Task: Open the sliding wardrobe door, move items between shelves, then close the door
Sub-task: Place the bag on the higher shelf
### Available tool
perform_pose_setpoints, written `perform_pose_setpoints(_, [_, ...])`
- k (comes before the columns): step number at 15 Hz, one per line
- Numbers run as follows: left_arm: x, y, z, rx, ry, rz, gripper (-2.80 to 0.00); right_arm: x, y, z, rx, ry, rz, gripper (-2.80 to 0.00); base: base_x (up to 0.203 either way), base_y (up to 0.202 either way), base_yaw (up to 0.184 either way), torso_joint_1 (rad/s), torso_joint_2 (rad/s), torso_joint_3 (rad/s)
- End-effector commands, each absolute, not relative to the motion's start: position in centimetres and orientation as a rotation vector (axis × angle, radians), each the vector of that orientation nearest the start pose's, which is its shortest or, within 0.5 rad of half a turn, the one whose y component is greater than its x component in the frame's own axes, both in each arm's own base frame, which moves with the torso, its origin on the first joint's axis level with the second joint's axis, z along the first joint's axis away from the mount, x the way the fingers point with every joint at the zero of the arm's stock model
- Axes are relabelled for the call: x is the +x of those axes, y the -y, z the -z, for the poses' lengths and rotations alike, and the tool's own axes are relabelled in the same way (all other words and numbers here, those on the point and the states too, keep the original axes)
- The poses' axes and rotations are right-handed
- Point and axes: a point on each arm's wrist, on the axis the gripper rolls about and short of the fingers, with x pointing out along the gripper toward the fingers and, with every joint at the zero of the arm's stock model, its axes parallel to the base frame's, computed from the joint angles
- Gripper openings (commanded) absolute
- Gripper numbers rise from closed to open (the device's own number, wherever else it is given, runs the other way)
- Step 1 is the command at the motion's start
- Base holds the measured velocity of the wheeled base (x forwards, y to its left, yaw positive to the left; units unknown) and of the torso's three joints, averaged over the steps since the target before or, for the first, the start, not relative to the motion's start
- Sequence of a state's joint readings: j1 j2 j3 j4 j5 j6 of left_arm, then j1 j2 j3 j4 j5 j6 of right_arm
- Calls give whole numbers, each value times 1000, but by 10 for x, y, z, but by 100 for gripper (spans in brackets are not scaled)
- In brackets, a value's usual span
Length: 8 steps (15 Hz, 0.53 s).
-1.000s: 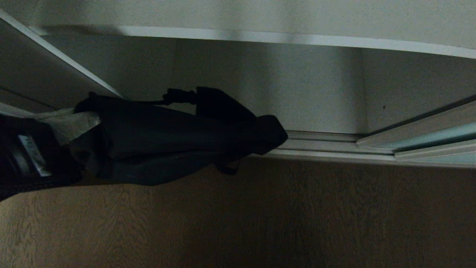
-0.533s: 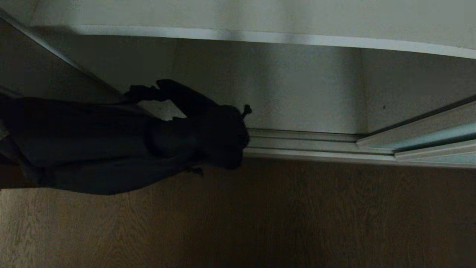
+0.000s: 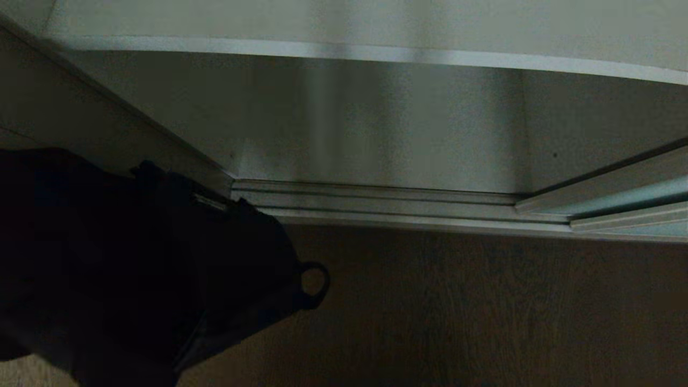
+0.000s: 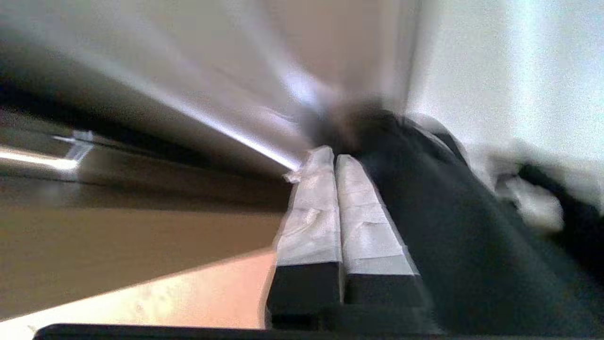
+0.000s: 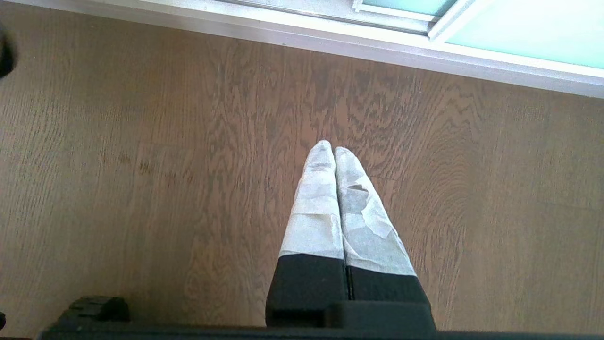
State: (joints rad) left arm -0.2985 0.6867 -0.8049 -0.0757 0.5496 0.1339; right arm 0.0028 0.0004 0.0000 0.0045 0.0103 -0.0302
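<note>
Left claw [image 4: 332, 158]: taped fingers pressed together, pinching dark cloth [image 4: 453, 236] that trails off beside them. In the head view we see that cloth as a black bundle [image 3: 161, 269] with a small loop [image 3: 314, 280], low at the left, just outside the floor track [image 3: 376, 207]. Right claw [image 5: 329, 150] hangs closed on nothing over the wooden floor [image 5: 141, 141]. The sliding door [image 3: 629, 199] sits at the far right; the opening is clear. One shelf [image 3: 376, 54] crosses overhead.

For this carry we'd keep the pinch firm and carry the bundle on away from the track and the wardrobe.

Hard to read: how much cloth sits between the fingers, what the item is, where it's bound. The left wrist view is smeared.
</note>
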Motion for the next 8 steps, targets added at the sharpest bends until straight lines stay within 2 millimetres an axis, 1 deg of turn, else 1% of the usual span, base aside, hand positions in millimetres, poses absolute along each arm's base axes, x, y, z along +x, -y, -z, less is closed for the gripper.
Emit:
perform_pose_setpoints(1, [22, -6, -300, 56, 174, -307, -280, -23, 0, -75, -31, -3, -14, -280, 0, 0, 0, 0, 0, 0])
perform_pose_setpoints(2, [23, -6, -296, 62, 166, -293, -280, -23, 0, -75, -31, -4, -14, -280, 0, 0, 0, 0, 0, 0])
perform_pose_setpoints(3, [24, -5, -297, 62, 168, -274, -280, -23, 0, -75, -31, -4, -14, -280, 0, 0, 0, 0, 0, 0])
perform_pose_setpoints(5, [24, -4, -304, 62, 190, -233, -280, -23, 0, -75, -31, -4, -14, -280, 0, 0, 0, 0, 0, 0])
perform_pose_setpoints(6, [28, -3, -305, 66, 179, -220, -280, -23, 0, -75, -31, -3, -14, -280, 0, 0, 0, 0, 0, 0])
perform_pose_setpoints(8, [33, -2, -298, 76, 146, -213, -280, -23, 0, -75, -31, -3, -14, -280, 0, 0, 0, 0, 0, 0])
